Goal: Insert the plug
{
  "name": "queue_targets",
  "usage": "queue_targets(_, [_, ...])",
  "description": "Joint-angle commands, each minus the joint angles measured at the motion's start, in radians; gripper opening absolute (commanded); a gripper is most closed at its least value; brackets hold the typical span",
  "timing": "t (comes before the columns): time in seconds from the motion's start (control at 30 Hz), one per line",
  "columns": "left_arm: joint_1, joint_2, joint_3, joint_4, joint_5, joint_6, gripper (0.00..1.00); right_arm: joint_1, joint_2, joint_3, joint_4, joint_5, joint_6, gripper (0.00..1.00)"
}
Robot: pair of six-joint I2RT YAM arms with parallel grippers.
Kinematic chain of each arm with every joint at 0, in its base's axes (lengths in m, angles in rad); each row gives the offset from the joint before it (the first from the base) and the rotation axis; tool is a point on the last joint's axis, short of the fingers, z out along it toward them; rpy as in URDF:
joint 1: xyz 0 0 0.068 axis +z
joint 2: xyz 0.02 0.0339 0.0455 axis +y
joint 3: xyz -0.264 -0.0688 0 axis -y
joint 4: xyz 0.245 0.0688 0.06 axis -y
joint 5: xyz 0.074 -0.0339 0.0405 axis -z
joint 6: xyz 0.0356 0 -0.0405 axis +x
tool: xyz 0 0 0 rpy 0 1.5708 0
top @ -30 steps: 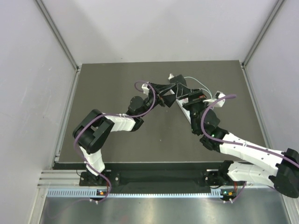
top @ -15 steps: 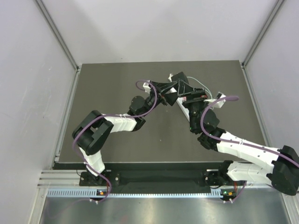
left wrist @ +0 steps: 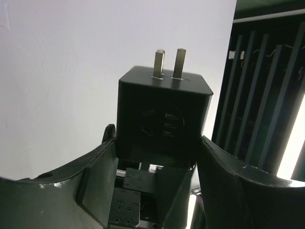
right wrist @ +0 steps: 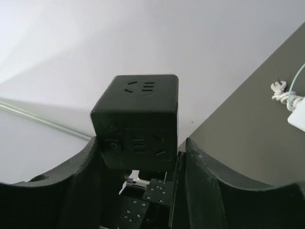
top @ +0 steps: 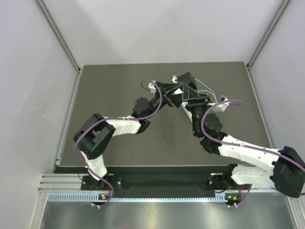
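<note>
Jaws on the left gripper (left wrist: 157,139) are clamped on the black plug cube (left wrist: 164,112), prongs (left wrist: 167,62) pointing away from the wrist. Right gripper (right wrist: 140,145) jaws hug a black socket cube (right wrist: 137,112), raised off the tabletop (right wrist: 248,129).

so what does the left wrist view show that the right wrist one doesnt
Only left wrist: two metal prongs standing up from the pronged cube, and a dark slatted panel on the right. Only right wrist: a socket cube with slots on two faces and no prongs in sight, the dark table, and a white plug lying on it. Both: a black cube between left fingers or right fingers, pale wall behind.
</note>
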Motion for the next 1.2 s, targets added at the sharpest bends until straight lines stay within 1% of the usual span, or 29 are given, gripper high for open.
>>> queue_targets(0.0, [-0.008,-0.043,0.035,0.469,0.005,-0.079,0.00,-0.015,0.013,-0.030,0.215,-0.016,-0.055,0.42])
queue_targets(0.03, [-0.008,-0.045,0.032,0.469,0.005,-0.080,0.00,-0.015,0.013,-0.036,0.249,-0.021,-0.094,0.33])
queue_targets(0.07, [-0.008,-0.045,0.029,0.470,0.009,-0.079,0.00,-0.018,0.018,-0.041,0.281,-0.033,-0.114,0.29])
queue_targets(0.1, [-0.008,-0.046,0.026,0.469,0.009,-0.080,0.07,-0.018,0.022,-0.053,0.356,-0.041,-0.132,0.25])
queue_targets(0.13, [-0.008,-0.046,0.021,0.469,0.007,-0.080,0.14,-0.020,0.025,-0.059,0.392,-0.048,-0.169,0.16])
queue_targets(0.17, [-0.009,-0.048,0.009,0.469,0.002,-0.080,0.22,-0.023,0.033,-0.064,0.430,-0.064,-0.187,0.11])
queue_targets(0.23, [-0.009,-0.052,0.003,0.469,-0.001,-0.077,0.29,-0.031,0.039,-0.070,0.487,-0.077,-0.223,0.00])
queue_targets(0.27, [-0.009,-0.052,0.003,0.467,0.001,-0.074,0.29,-0.034,0.041,-0.064,0.487,-0.091,-0.233,0.00])
queue_targets(0.3, [-0.011,-0.051,0.006,0.466,0.013,-0.073,0.25,-0.035,0.038,-0.061,0.484,-0.097,-0.238,0.00])
queue_targets(0.33, [-0.011,-0.049,0.009,0.461,0.021,-0.069,0.05,-0.037,0.039,-0.058,0.480,-0.102,-0.249,0.00])
queue_targets(0.37, [-0.011,-0.049,0.015,0.457,0.027,-0.069,0.00,-0.040,0.036,-0.056,0.475,-0.110,-0.249,0.00])
queue_targets(0.4, [-0.011,-0.051,0.012,0.450,0.030,-0.066,0.00,-0.040,0.033,-0.058,0.469,-0.111,-0.249,0.00])
queue_targets(0.47, [-0.009,-0.059,0.003,0.431,0.035,-0.054,0.00,-0.038,0.012,-0.061,0.425,-0.113,-0.235,0.07])
queue_targets(0.5, [-0.009,-0.062,-0.002,0.424,0.036,-0.053,0.00,-0.040,-0.001,-0.067,0.396,-0.114,-0.223,0.12])
queue_targets(0.53, [-0.009,-0.065,-0.005,0.420,0.041,-0.050,0.00,-0.040,-0.040,-0.067,0.354,-0.114,-0.188,0.26])
queue_targets(0.57, [-0.009,-0.066,-0.005,0.421,0.044,-0.045,0.00,-0.040,-0.063,-0.059,0.194,-0.098,-0.160,0.34])
queue_targets(0.6, [-0.008,-0.066,-0.003,0.421,0.050,-0.042,0.00,-0.041,-0.093,-0.050,0.097,-0.088,-0.123,0.41])
queue_targets(0.63, [-0.005,-0.066,-0.002,0.423,0.062,-0.034,0.00,-0.046,-0.122,-0.037,-0.028,-0.088,-0.041,0.53])
queue_targets(0.67, [-0.003,-0.069,0.007,0.408,0.090,-0.016,0.00,-0.073,-0.175,-0.003,-0.226,-0.131,-0.008,0.57])
queue_targets(0.7, [0.000,-0.072,0.011,0.397,0.108,-0.007,0.00,-0.095,-0.200,0.016,-0.335,-0.162,0.025,0.63])
queue_targets(0.73, [0.002,-0.071,0.014,0.386,0.122,0.004,0.00,-0.119,-0.221,0.034,-0.411,-0.206,0.077,0.73])
queue_targets(0.77, [0.002,-0.069,0.020,0.378,0.152,0.024,0.00,-0.188,-0.252,0.063,-0.465,-0.320,0.096,0.75])
queue_targets(0.8, [0.002,-0.062,0.024,0.375,0.166,0.032,0.00,-0.225,-0.261,0.074,-0.560,-0.390,0.136,0.77])
queue_targets(0.83, [0.002,-0.059,0.038,0.372,0.183,0.041,0.00,-0.265,-0.278,0.082,-0.594,-0.451,0.159,0.79])
queue_targets(0.87, [0.002,-0.054,0.044,0.371,0.199,0.050,0.00,-0.331,-0.281,0.094,-0.620,-0.569,0.174,0.80])
queue_targets(0.93, [0.002,-0.043,0.061,0.378,0.237,0.059,0.00,-0.389,-0.275,0.114,-0.680,-0.677,0.202,0.82])
queue_targets(0.97, [0.002,-0.040,0.066,0.378,0.243,0.069,0.00,-0.432,-0.271,0.135,-0.692,-0.768,0.208,0.82])
queue_targets(1.07, [0.002,-0.048,0.073,0.352,0.271,0.099,0.00,-0.469,-0.236,0.180,-0.735,-0.892,0.234,0.89])
queue_targets(1.17, [0.002,-0.057,0.081,0.314,0.297,0.131,0.00,-0.471,-0.226,0.180,-0.700,-0.946,0.254,0.89])
